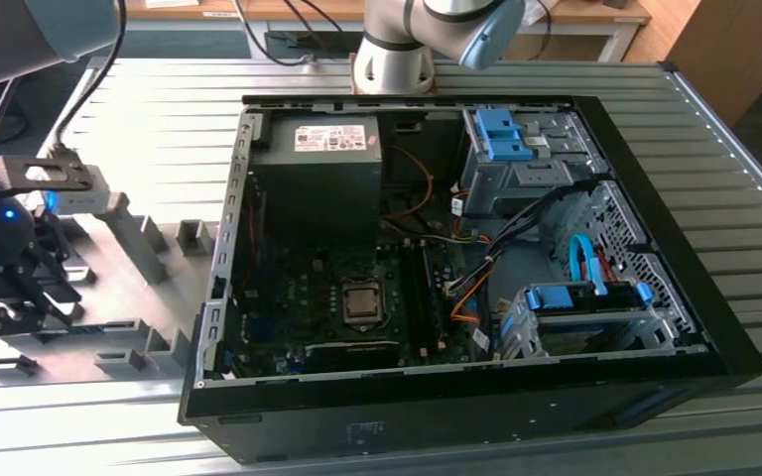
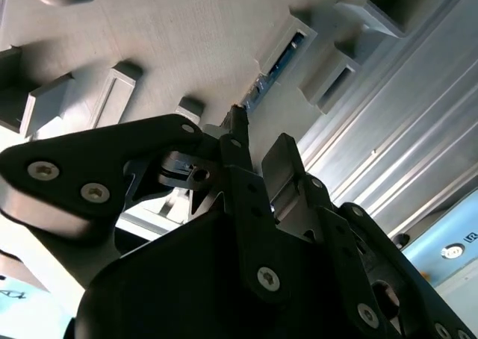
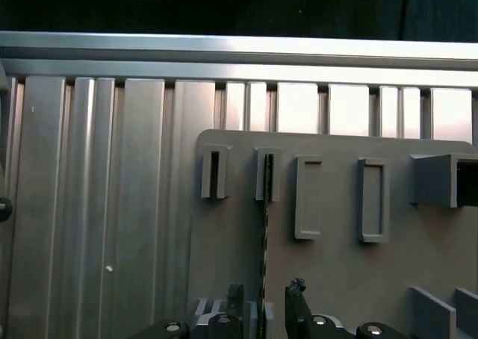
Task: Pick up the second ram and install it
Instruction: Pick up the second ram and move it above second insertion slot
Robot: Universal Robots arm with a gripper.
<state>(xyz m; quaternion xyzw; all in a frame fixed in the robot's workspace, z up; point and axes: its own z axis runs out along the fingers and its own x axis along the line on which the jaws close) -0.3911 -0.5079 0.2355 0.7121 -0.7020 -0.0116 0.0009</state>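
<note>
- The end effector (image 3: 264,298) hangs low over a grey fixture plate (image 3: 336,264), its two dark fingers (image 3: 235,302) spread apart with daylight between them, so it is open and grips nothing.
- In the first wrist view the second ram (image 3: 264,227) stands on edge and runs straight through the gap between the fingers. It is seen as a thin dark line, and a finger sits on each side of it with no clear contact.
- The far end of the stick sits in a small raised slot block (image 3: 267,175) on the plate.
- In the second wrist view the end effector (image 2: 258,137) points at the same stick (image 2: 282,57), whose blue-green board shows inside its slot, just beyond the nearer fingertip (image 2: 237,122).
- More grey blocks (image 3: 371,198) stand in a row beside the one that holds the stick.
- In the exterior view the end effector (image 1: 17,288) is at the exterior view's left, above the fixture plate (image 1: 156,248), which lies on a ribbed metal surface (image 1: 156,99).
- An open computer case (image 1: 619,397) lies on the surface towards the exterior view's right, well apart from the stick, with its motherboard (image 1: 295,288) exposed.
</note>
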